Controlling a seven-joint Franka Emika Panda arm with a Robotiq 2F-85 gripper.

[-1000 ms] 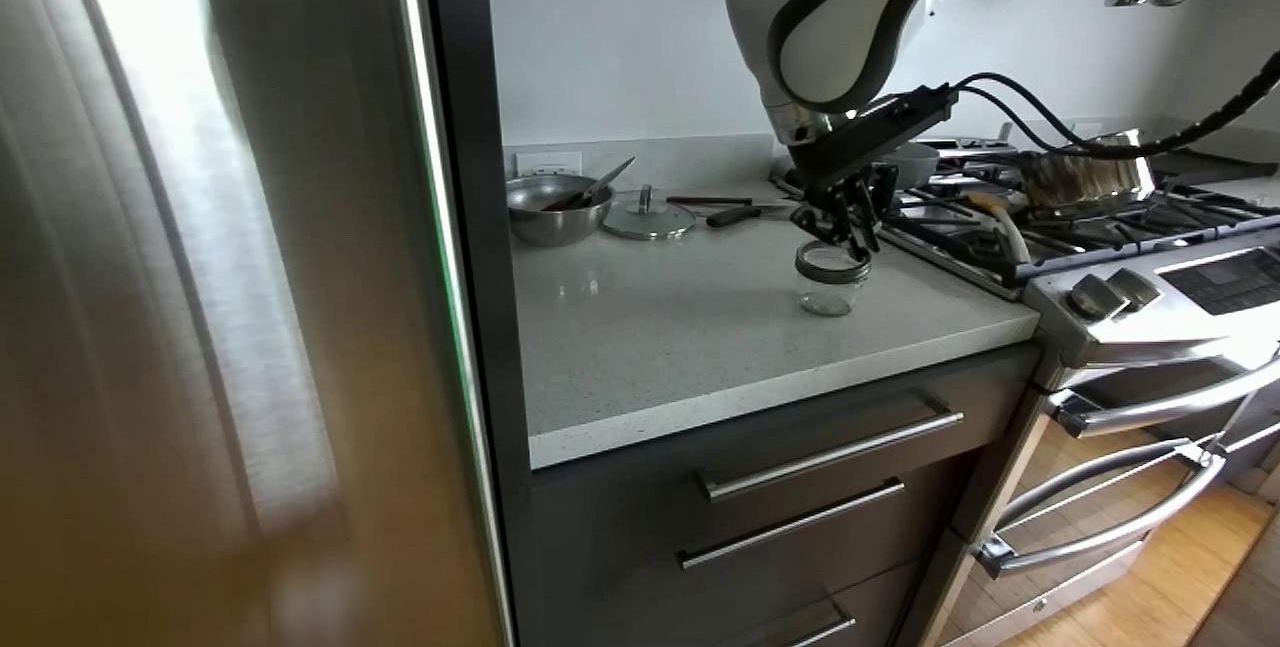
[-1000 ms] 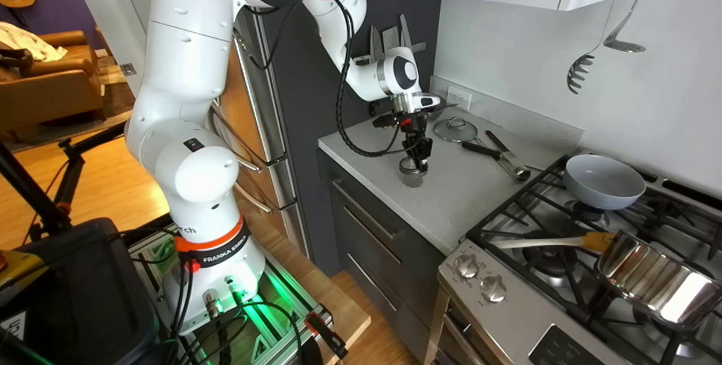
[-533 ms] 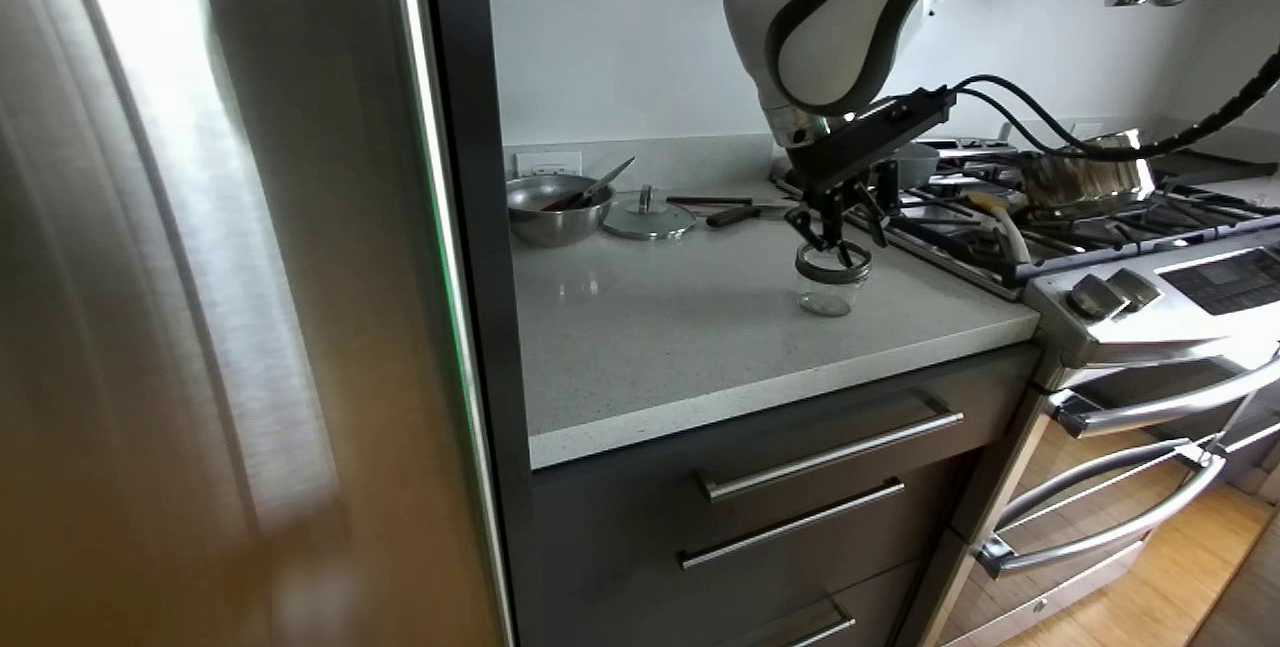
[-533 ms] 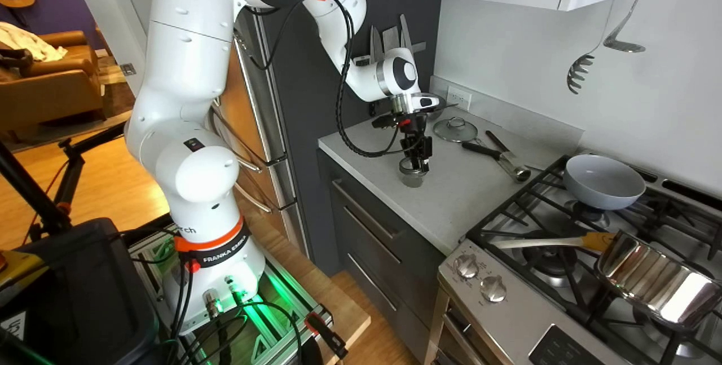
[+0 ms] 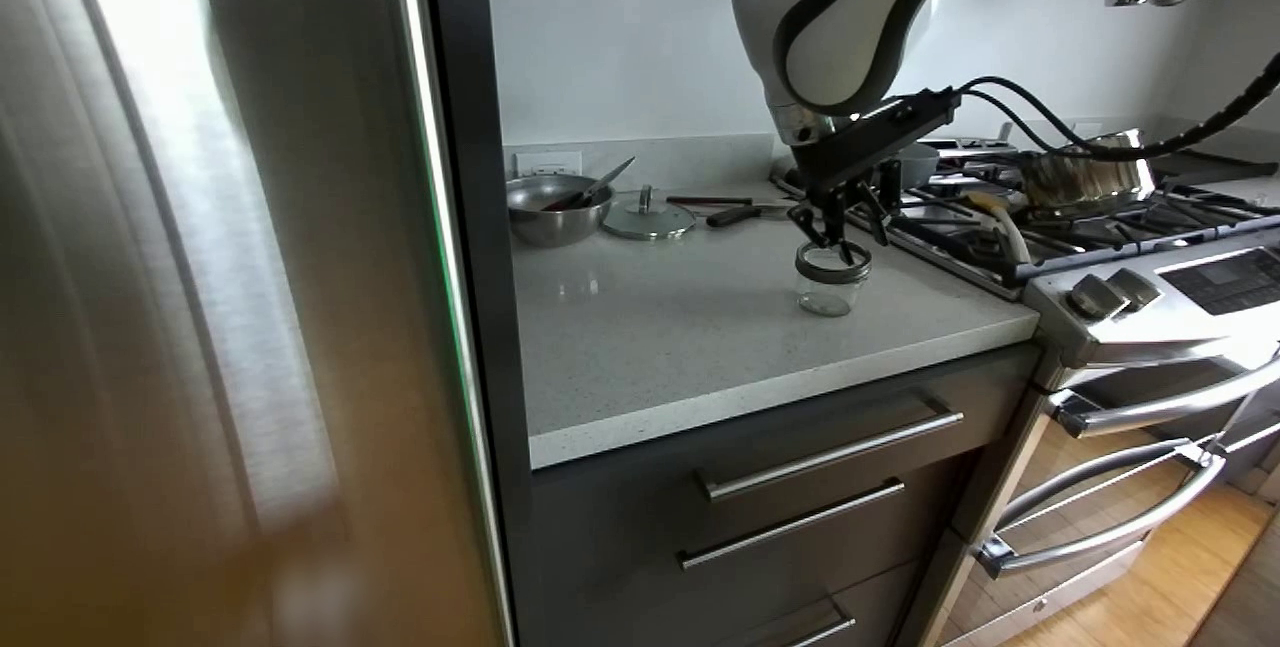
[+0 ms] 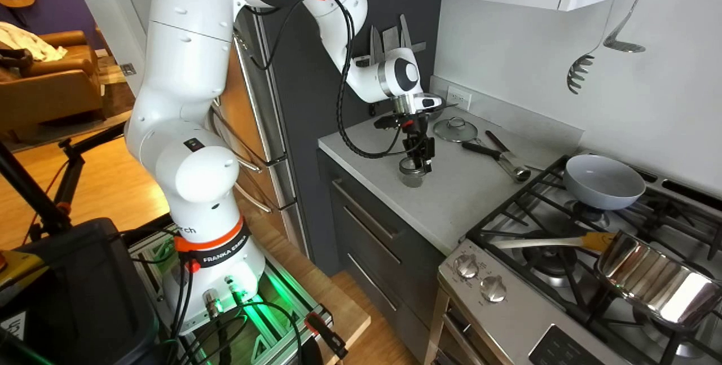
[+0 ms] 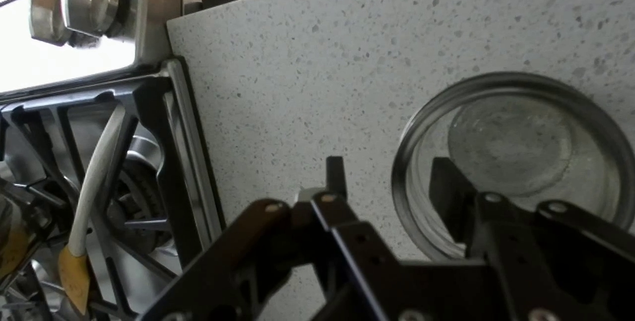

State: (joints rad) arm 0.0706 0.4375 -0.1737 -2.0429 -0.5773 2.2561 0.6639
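A squat jar of clear glass, a dark grey band round its rim, stands on the pale speckled counter; its mouth faces up and its axis, rim to base, runs vertical; the gripper is spread partway, one finger over the mouth, the other past the rim; whether either touches the glass, I cannot tell; the wrist view looks through the mouth to the round bottom; both exterior views add a glass lid farther back; a brown couch shows in an exterior view alone.
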